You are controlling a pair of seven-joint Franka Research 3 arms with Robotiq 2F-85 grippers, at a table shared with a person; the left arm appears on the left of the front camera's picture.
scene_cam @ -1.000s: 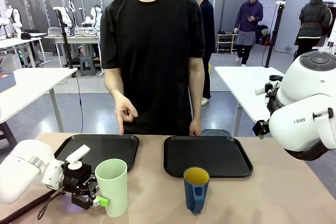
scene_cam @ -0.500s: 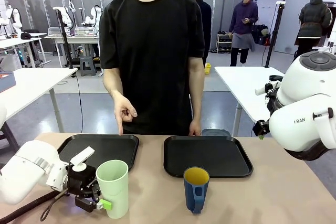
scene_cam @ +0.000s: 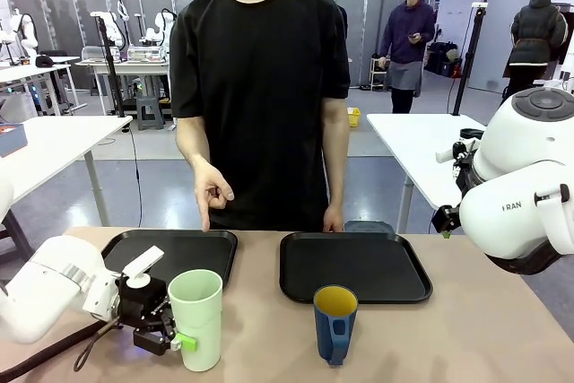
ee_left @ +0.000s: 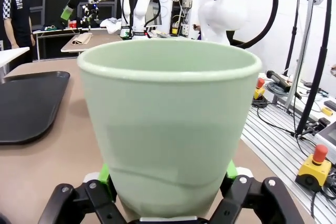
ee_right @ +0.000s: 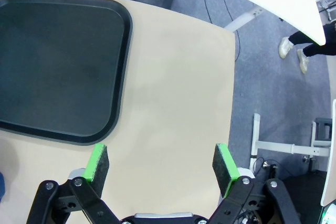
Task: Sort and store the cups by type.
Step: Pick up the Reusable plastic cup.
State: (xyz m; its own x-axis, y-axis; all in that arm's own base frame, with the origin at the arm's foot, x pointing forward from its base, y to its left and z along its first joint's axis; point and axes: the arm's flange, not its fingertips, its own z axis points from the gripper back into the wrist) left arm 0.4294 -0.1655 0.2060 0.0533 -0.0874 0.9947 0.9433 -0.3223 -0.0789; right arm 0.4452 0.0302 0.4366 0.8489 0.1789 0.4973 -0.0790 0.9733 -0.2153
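The tall pale green tumbler (scene_cam: pixel 199 318) stands upright near the front left of the tan table. My left gripper (scene_cam: pixel 184 340) is shut on its lower part, low over the table. In the left wrist view the tumbler (ee_left: pixel 168 124) sits between the two green pads (ee_left: pixel 104 173), which press on its sides. The dark blue mug (scene_cam: pixel 335 322) with a yellow inside stands free at the front middle, its handle toward the camera. My right gripper (ee_right: pixel 163 163) hangs open with nothing between its fingers, above bare table beside the right tray (ee_right: pixel 58 61).
Two black trays lie side by side behind the cups, the left tray (scene_cam: pixel 184 238) and the right tray (scene_cam: pixel 359 266). A person in black stands at the far edge, one hand (scene_cam: pixel 213 191) pointing down at the left tray. The right arm's body (scene_cam: pixel 525 190) stays at the right edge.
My left gripper slid a little to the right around the green tumbler and shut on it. The mug, the trays and the right arm have not moved.
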